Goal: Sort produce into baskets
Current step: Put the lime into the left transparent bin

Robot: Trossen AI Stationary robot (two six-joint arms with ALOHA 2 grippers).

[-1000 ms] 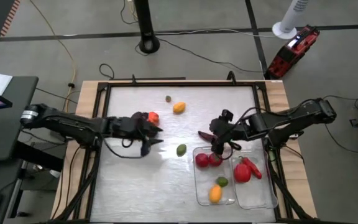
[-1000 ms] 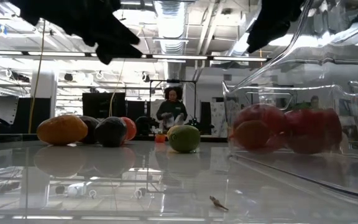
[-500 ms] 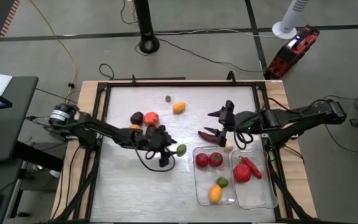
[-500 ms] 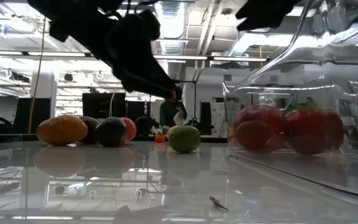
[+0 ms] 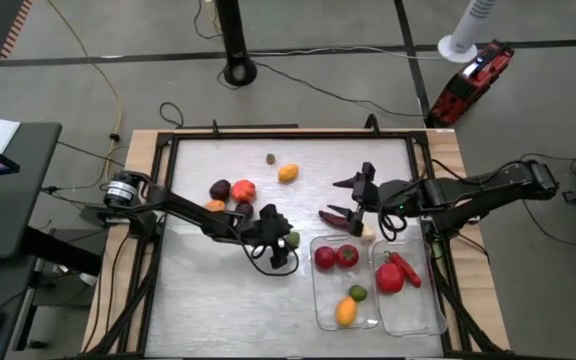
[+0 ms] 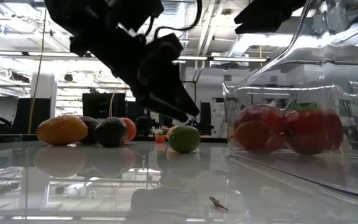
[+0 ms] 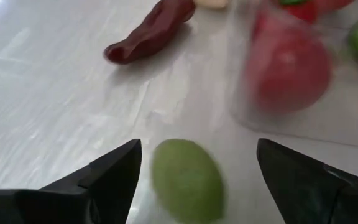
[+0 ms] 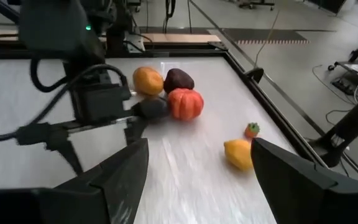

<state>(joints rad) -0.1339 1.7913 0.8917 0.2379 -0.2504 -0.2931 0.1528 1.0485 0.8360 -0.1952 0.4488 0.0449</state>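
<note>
A green fruit (image 5: 292, 240) lies on the table just left of the left clear bin (image 5: 318, 300). My left gripper (image 5: 282, 244) is open, low over it, with one finger on either side of the fruit (image 7: 187, 180) and a gap showing at each side. My right gripper (image 5: 346, 197) is open and empty, above the table beyond the bins, next to a dark red pepper (image 5: 332, 217). The left bin holds two red tomatoes (image 5: 335, 257), a green fruit and an orange one. The right bin (image 5: 423, 310) holds red peppers (image 5: 395, 273).
A dark purple fruit (image 5: 220, 189), a red one (image 5: 243, 190) and an orange one (image 5: 214, 206) lie together at the table's left middle. A yellow-orange fruit (image 5: 288, 173) and a small piece (image 5: 270, 158) lie toward the far edge. A white piece (image 5: 366, 233) lies by the bins.
My left gripper has gone toward the table's right and near edges, from beside the red fruit to the green fruit, and has come down around it. My right gripper has drawn back from over the left bin toward the far edge, then kept still.
</note>
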